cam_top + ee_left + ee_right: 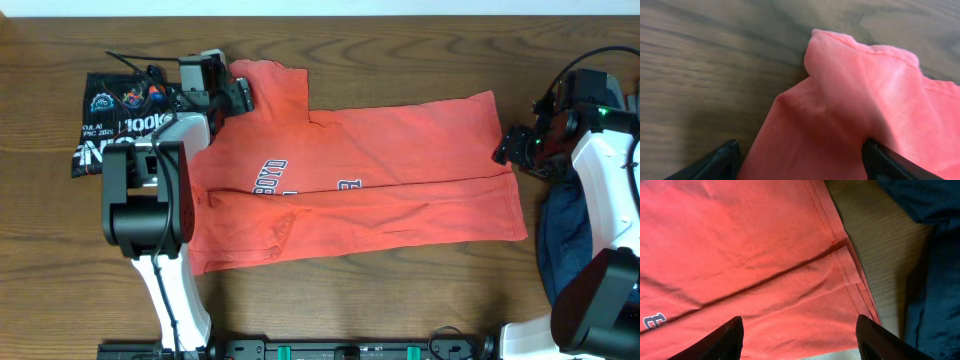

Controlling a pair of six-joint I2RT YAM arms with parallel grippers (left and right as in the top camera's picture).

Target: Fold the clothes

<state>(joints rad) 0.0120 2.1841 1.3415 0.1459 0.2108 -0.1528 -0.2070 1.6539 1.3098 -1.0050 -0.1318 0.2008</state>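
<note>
The orange shirt [400, 170] lies flat across the middle of the table [400, 50], folded lengthwise. Its navy-and-white print shows only in part along the fold line. One sleeve sticks out at the far left corner.

The left gripper [240, 95] is at that corner. In its wrist view the fingers [715, 162] are spread wide, and a rumpled hump of shirt edge [850, 100] lies between them, not pinched.

The right gripper [503, 150] is at the shirt's right edge. Its fingers [875, 340] are also spread wide, above the hem where two layers overlap [845, 265], and grip nothing.

A navy shirt [562, 235] is bunched just right of the orange one, partly under the right arm. A black printed cloth [100, 125] lies at the far left, beside the left arm.
</note>
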